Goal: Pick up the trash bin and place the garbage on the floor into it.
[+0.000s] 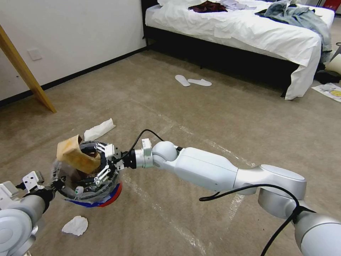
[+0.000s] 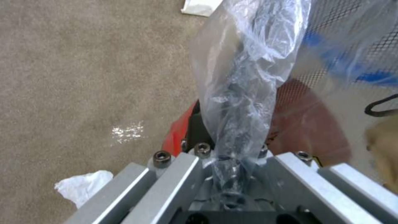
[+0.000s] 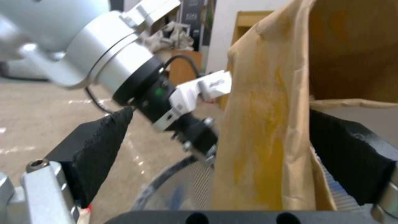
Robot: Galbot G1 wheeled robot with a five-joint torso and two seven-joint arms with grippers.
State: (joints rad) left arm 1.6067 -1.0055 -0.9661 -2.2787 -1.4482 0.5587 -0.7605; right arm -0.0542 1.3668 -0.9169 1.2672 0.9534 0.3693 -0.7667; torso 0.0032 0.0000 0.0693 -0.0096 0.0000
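the left gripper (image 1: pixel 57 185) is clamping the trash bin (image 1: pixel 93 190) rim above the carpet (image 1: pixel 213 117); the right gripper (image 1: pixel 101 167), jaws spread, is releasing the brown paper bag (image 1: pixel 76 154) inside. best withdrawing straight up, avoiding snagging the liner (image 2: pixel 244 77).

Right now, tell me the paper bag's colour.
Tan-brown with yellow staining, clearest in the right wrist view: paper bag.

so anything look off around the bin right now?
The brown paper bag sticks up over the trash bin rim, not fully inside, between the right gripper open fingers. The left gripper holds the bin.
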